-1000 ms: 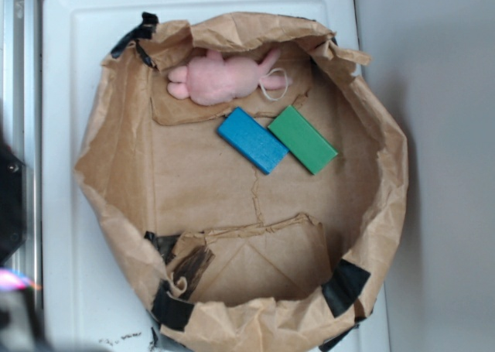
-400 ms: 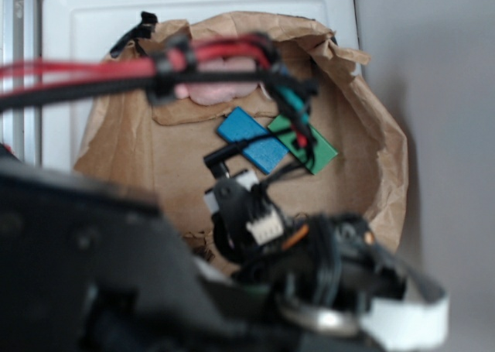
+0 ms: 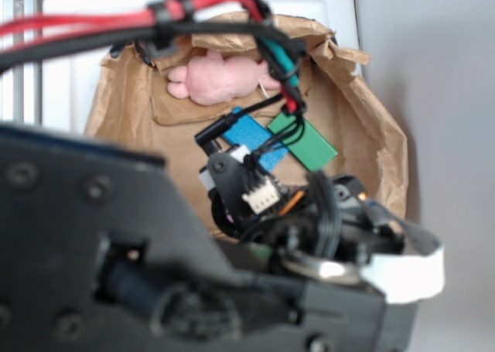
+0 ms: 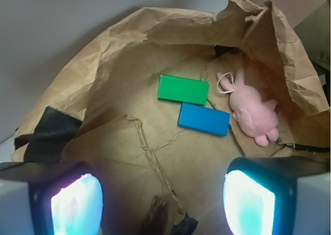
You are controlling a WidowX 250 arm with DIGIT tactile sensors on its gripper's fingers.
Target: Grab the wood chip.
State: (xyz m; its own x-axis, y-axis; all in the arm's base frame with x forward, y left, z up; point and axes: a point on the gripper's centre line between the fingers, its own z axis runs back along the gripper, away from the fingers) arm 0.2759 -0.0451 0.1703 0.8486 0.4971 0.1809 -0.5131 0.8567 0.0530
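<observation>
1. The wood chip [image 4: 159, 216] lies on the paper floor at the near edge of my wrist view, between my two fingertips and a little left of centre. It is dark, streaked and rough-edged, with a black tape patch [image 4: 184, 227] touching its right end. In the exterior view my own arm hides it completely.

2. I judge I am in the approach step: the chip is not grasped and nothing sits between my pads. My gripper [image 4: 163, 201] is spread wide, one finger [image 4: 72, 201] at the lower left and the other at the lower right.

3. Next I need to come down over the chip, line it up between the pads, then close on it. The call is for care with the tape beside it and the torn paper flap [image 4: 150, 157] just beyond it, so that I pinch wood and not paper.

4. Farther off, well apart from the chip, lie the blue block [image 4: 204, 119] and the green block [image 4: 183, 89], just beside each other, and the pink plush toy [image 4: 252, 111] to their right.

5. All of this sits inside the crumpled paper bag [image 4: 114, 54].

6. My arm [image 3: 116, 251] fills the near left of the exterior view, reaching over the bag, with the red and black cables [image 3: 93, 27] across the far side and the wrist pitched downward.
</observation>
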